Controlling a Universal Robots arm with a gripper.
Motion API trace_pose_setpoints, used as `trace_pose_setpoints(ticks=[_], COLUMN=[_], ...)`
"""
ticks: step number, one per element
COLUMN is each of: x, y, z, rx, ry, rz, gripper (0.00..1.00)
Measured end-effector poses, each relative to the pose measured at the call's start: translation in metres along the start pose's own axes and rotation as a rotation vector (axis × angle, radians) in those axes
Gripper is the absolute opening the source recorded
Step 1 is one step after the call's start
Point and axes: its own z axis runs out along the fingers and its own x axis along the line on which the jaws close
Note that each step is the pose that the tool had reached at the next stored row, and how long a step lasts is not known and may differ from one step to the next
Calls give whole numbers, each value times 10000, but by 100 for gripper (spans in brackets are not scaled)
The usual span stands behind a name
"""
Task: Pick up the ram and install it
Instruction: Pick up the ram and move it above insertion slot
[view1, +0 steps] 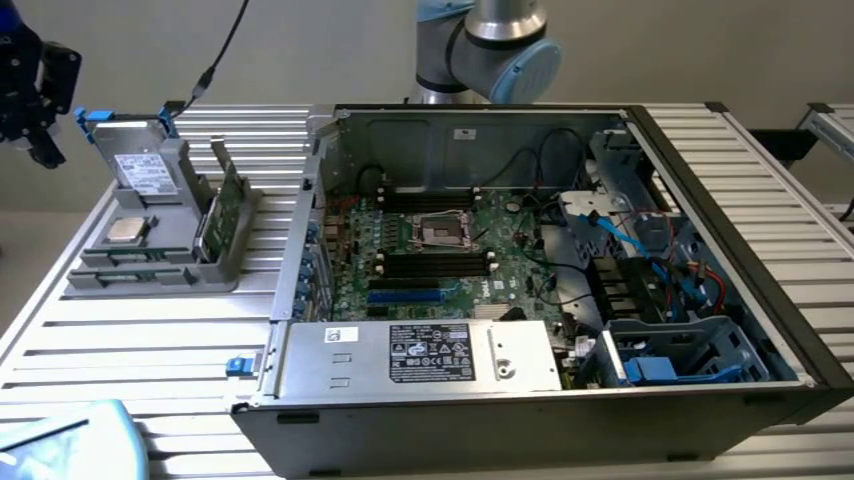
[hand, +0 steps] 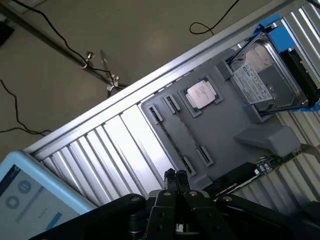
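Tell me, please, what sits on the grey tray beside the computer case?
The grey tray holds a drive with a white label, a square silver chip and the green ram standing on edge. The tray under the drive is covered.

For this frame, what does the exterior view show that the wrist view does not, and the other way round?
Exterior view: the open computer case with its motherboard and power supply.
Wrist view: the floor, and the fingers shut with nothing between them.
Both: the grey holder carrying the drive, the processor and the ram, which stands on edge in the holder.
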Motion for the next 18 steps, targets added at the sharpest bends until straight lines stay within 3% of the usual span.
trace_pose_setpoints(ticks=[13,16,18], x=[-1,-4,-4], y=[-2,-6,-7], z=[1,0,0], rx=[119,238,385], ry=[168,138,84], rz=[-2173,-2420,-2559], gripper=[11,11,11])
